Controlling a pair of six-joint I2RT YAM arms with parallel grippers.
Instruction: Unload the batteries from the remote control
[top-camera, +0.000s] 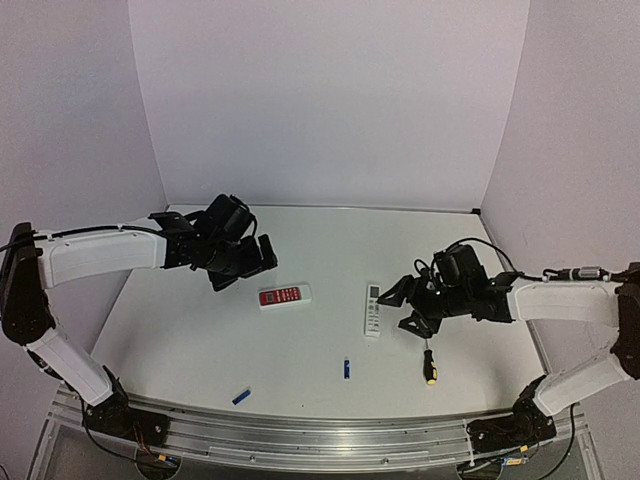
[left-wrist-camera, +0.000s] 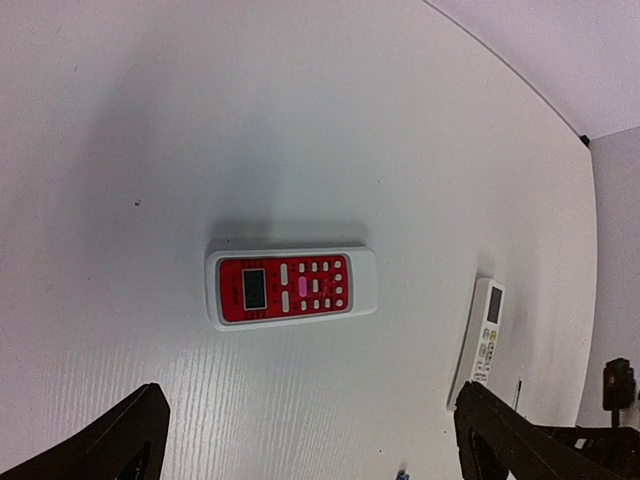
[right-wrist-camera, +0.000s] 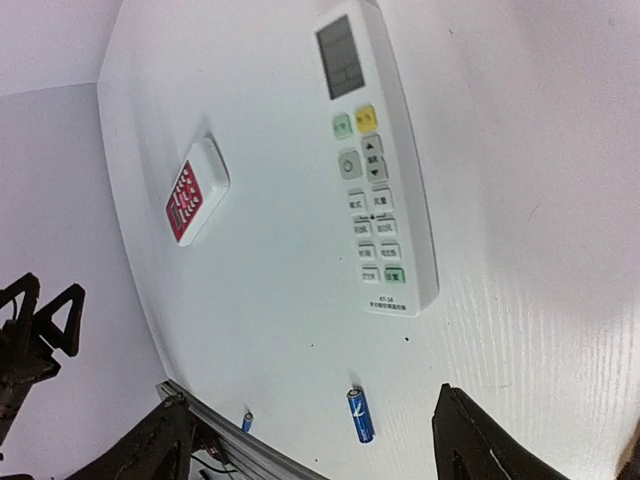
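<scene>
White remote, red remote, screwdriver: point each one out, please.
white remote (right-wrist-camera: 378, 165), right wrist view, middle of its button face.
red remote (left-wrist-camera: 292, 288), left wrist view, centre of its red face.
screwdriver (top-camera: 429, 368), top external view, on its handle.

Strip btwn red remote (top-camera: 284, 296) & white remote (top-camera: 373, 309) is lying bare, open for passing. Screwdriver (top-camera: 429, 366) is lying nr white remote's R-front, crowding approach there. Batteries (top-camera: 347, 368) are lying well apart nr front edge, free all round.
</scene>
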